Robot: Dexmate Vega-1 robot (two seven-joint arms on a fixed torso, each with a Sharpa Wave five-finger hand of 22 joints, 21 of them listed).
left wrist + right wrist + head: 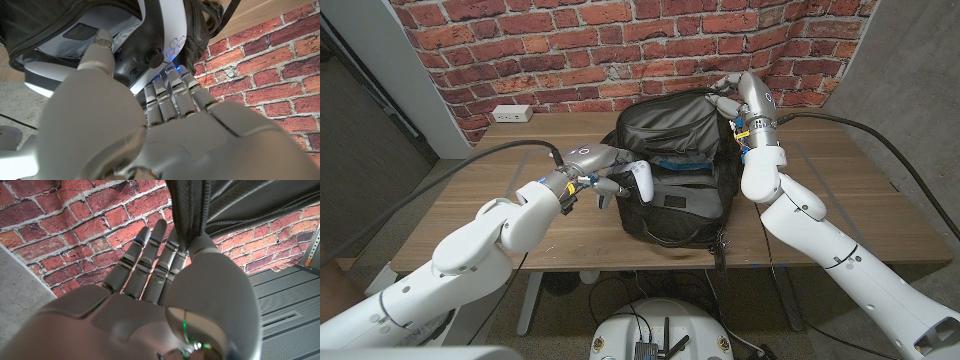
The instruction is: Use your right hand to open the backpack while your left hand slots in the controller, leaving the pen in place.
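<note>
Red brick with pale, rough mortar backs the scene, and a white power strip [510, 113] sits at the far left edge of the wooden table [470, 190], whose top is smooth planks with visible grain.

At the table's middle stands the backpack [675, 205], black woven fabric, soft and slumped, its main flap lifted up and back so the mouth gapes toward me. Inside, the lining looks pale grey, with a bit of blue showing near the back. A loop handle of black webbing hangs over the front face.

The right hand [732, 95], glossy white and grey shells, is up at the top right corner of the raised flap. In the right wrist view its thumb and fingers [150, 255] pinch the ribbed black zipper edge of the flap, holding it up.

The left hand [588, 172] is just at the bag's left rim, gripping the controller [641, 180], a white, rounded plastic gamepad with curved grips. From the left wrist view the fingers [172, 95] wrap under its body and the thumb lies across its top, a black thumbstick and a small blue light showing between them. The controller hangs at the open mouth, partly over the rim, not yet down inside.

I cannot make out a pen anywhere.
</note>
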